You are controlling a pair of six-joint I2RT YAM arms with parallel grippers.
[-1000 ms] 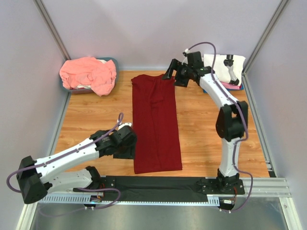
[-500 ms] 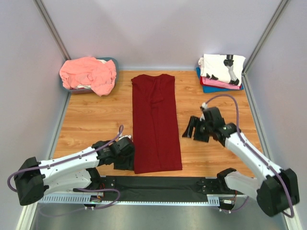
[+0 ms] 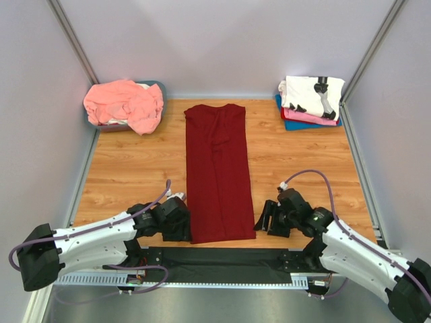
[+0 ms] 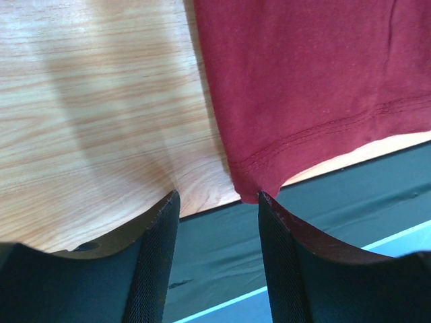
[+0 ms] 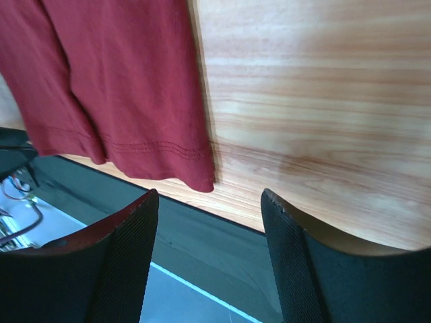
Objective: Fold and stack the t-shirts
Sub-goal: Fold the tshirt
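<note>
The dark red t-shirt (image 3: 219, 171) lies flat down the middle of the tabletop (image 3: 135, 175), already narrowed into a long strip with its collar toward the far edge and its hem at the near edge, just touching the black mat (image 3: 222, 259) that runs along that edge. By the look of it the lengthwise folds are done and I am at the start of the crosswise fold. My left pincer (image 4: 217, 195) sits low at the near left corner of the hem, its jaws apart and holding nothing, with the corner of the cloth poking just inside the gap, close against one finger. My right pincer (image 5: 209, 193) is at the near right corner of the hem, also spread wide and empty, the corner lying in line with the gap but not yet between the pads. What comes next, as I judge it, is to ease both forward and down so each corner sits well inside the jaws, close on all the layers and not only the top one, then lift the two corners together and level and carry the hem toward the collar. Uneven lift would skew the strip. In the far right corner the finished stack waits: a white t-shirt (image 3: 313, 94) with black print on top, a pink t-shirt (image 3: 306, 116) and a blue t-shirt (image 3: 303, 125) beneath. In the far left corner a salmon-pink t-shirt (image 3: 124, 104) is heaped over a bin (image 3: 159, 86), unfolded.
</note>
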